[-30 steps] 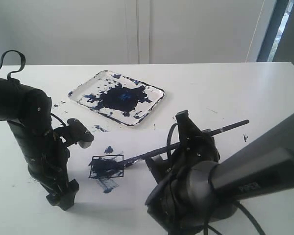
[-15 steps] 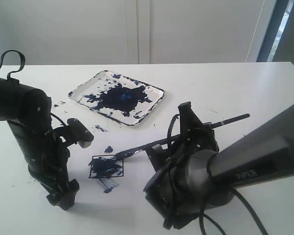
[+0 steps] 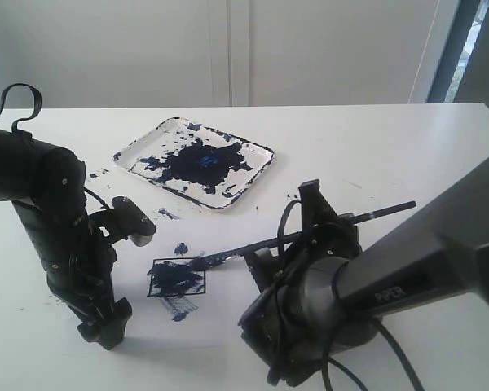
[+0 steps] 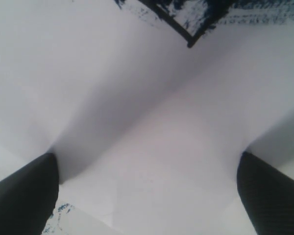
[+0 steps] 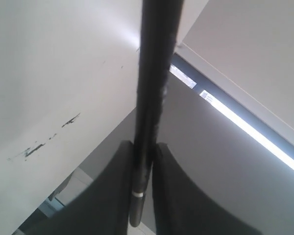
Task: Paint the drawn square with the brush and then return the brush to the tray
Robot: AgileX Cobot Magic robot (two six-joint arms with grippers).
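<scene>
The drawn square (image 3: 178,278) on the white paper (image 3: 220,318) is smeared with dark blue paint; one corner of it (image 4: 188,34) shows in the left wrist view. The brush (image 3: 367,216) slants down to the left, its dark tip at the square's upper right edge. My right gripper (image 3: 303,238) is shut on the brush (image 5: 152,88), the shaft pinched between both fingers (image 5: 112,196). My left gripper (image 3: 106,326) points down at the paper left of the square, open, with bare paper between its fingers (image 4: 24,196). The tray (image 3: 253,175), blotted dark blue, lies behind.
The white table (image 3: 391,147) carries stray blue specks near the tray and at the right (image 3: 408,230). A white wall and a window frame stand behind. My right arm's bulky dark body (image 3: 318,318) fills the front right.
The brush tip has moved from lower on the square's right edge up to its upper right edge, then dipped a little. My right gripper shifted with it. The left arm has stayed still.
</scene>
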